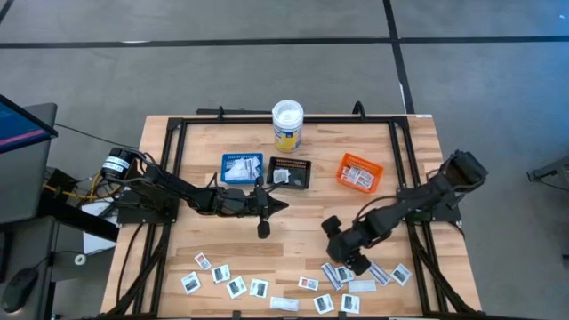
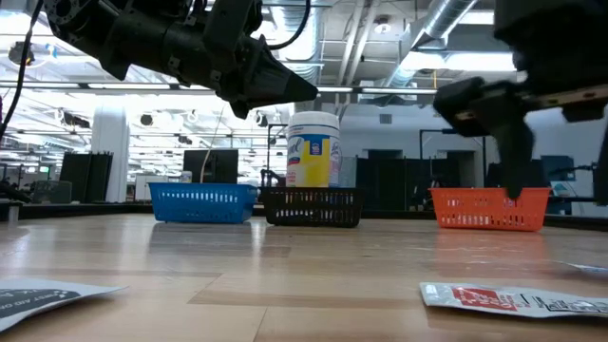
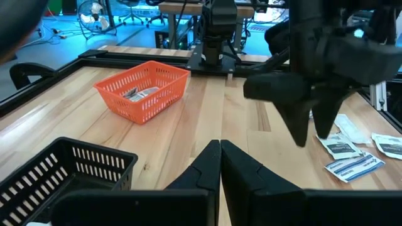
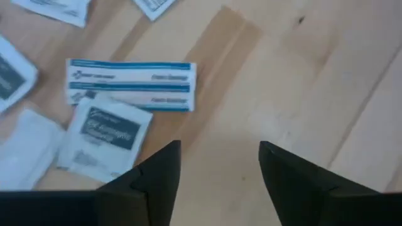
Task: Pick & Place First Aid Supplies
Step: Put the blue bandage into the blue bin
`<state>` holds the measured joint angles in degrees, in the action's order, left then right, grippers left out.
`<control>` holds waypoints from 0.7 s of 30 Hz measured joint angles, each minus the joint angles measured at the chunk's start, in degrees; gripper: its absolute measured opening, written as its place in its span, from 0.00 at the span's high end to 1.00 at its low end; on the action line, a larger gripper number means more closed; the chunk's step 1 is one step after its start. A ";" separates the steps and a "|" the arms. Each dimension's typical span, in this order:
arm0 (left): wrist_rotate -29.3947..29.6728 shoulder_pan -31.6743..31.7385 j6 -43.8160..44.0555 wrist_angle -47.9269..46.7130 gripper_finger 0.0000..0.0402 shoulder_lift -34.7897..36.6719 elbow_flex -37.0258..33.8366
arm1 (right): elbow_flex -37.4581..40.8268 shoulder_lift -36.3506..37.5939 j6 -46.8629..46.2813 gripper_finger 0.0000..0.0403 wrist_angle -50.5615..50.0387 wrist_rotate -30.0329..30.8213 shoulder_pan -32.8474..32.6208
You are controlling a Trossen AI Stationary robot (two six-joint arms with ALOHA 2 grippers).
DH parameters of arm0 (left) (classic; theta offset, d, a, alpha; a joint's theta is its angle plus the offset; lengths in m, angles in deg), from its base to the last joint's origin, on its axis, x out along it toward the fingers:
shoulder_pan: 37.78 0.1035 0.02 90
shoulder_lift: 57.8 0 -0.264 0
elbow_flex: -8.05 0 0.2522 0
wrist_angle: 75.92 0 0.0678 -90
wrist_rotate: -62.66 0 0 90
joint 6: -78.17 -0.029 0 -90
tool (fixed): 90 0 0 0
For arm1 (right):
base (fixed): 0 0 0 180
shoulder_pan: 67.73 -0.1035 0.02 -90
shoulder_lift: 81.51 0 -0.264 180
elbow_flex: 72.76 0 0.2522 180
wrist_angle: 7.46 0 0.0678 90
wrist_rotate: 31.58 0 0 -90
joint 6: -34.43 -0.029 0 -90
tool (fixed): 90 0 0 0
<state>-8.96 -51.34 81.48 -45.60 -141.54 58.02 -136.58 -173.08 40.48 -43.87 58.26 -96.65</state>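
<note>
blue-striped packets [image 4: 130, 86], writing unreadable, right pincer [image 4: 220, 169] spread above

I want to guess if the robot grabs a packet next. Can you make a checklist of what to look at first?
1. Right gripper open: ok.
2. Right gripper empty: ok.
3. Right gripper over the blue-striped packets: not ok, they lie to one side of it.
4. Left gripper shut and out of the way near the black tray: ok.
5. Orange tray has room: ok.
</note>
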 joint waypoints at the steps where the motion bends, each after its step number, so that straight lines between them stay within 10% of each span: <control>1: 0.00 0.00 0.00 0.00 0.97 0.00 0.00 | -0.38 -0.95 0.59 0.47 0.75 -0.01 0.03; 21: 0.02 0.00 0.00 0.15 0.97 0.00 0.00 | -1.02 -9.45 3.04 0.51 12.22 -14.94 2.08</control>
<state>-8.95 -51.34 81.48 -45.45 -141.55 58.02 -137.60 -182.53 43.51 -31.65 43.33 -94.58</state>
